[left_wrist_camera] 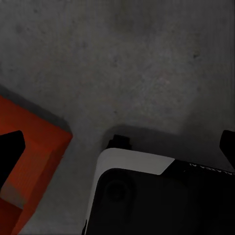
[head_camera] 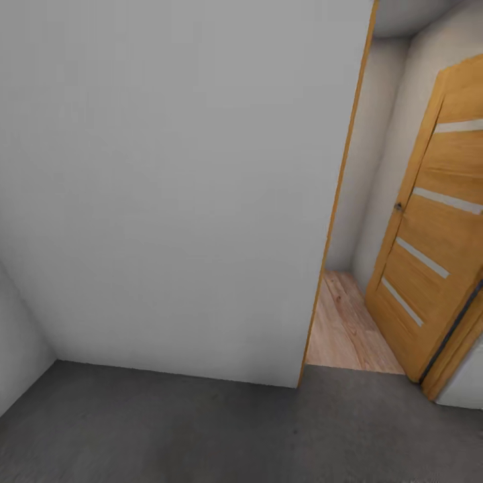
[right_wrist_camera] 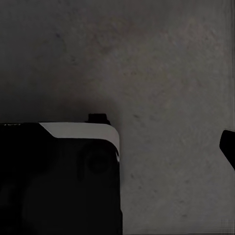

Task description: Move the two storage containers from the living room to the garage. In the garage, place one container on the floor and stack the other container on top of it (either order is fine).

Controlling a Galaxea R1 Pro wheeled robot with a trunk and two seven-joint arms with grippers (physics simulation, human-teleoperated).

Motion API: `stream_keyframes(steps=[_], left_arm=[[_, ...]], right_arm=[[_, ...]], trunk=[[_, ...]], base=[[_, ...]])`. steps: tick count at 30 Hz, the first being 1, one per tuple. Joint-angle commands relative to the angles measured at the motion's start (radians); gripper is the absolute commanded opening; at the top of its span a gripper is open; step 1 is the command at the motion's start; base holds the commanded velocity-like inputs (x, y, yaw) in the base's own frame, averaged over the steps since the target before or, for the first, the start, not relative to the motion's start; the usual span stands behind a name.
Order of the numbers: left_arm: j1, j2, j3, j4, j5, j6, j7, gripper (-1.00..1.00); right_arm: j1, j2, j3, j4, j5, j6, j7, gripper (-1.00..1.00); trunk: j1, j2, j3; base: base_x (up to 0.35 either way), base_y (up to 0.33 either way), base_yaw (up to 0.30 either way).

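My left gripper [left_wrist_camera: 117,147] is hanging over the garage floor [left_wrist_camera: 147,58], its jaws standing wide apart on nothing; at its nine o'clock one orange container [left_wrist_camera: 34,152] is resting on the concrete. My right gripper is wide open and empty. Ahead, at two o'clock, the wooden door [head_camera: 429,228] is standing open. Judging by this, I am heading back for the second container.

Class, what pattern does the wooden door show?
Pale horizontal stripes across the wooden door, clearest in the head view.
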Motion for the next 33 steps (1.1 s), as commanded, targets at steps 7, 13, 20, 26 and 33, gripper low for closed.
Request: stream_keyframes(steps=[7, 13, 20, 26, 33], left_arm=[[0.0, 0.0, -0.003, 0.0, 0.007, 0.0, 0.003, 1.0], [0.0, 0.0, -0.003, 0.0, 0.007, 0.0, 0.003, 1.0], [0.0, 0.0, -0.002, 0.0, 0.007, 0.0, 0.003, 1.0], [0.0, 0.0, -0.002, 0.0, 0.007, 0.0, 0.003, 1.0], [0.0, 0.0, -0.003, 0.0, 0.007, 0.0, 0.003, 1.0]], right_arm=[[-0.001, 0.001, 0.008, 0.002, -0.009, -0.005, 0.0, 1.0], [-0.001, 0.001, 0.008, 0.002, -0.009, -0.005, 0.0, 1.0], [-0.002, 0.001, 0.008, 0.003, -0.009, -0.005, 0.0, 1.0], [-0.001, 0.001, 0.008, 0.002, -0.009, -0.005, 0.0, 1.0], [-0.001, 0.001, 0.008, 0.003, -0.009, -0.005, 0.0, 1.0]], trunk=[[0.0, -0.002, 0.002], [0.0, -0.002, 0.005], [0.0, -0.002, 0.009], [0.0, -0.002, 0.013], [0.0, -0.002, 0.017]], base=[[0.0, 0.0, -0.264], [0.0, 0.0, -0.264], [0.0, 0.0, -0.264], [0.0, 0.0, -0.264], [0.0, 0.0, -0.264]])
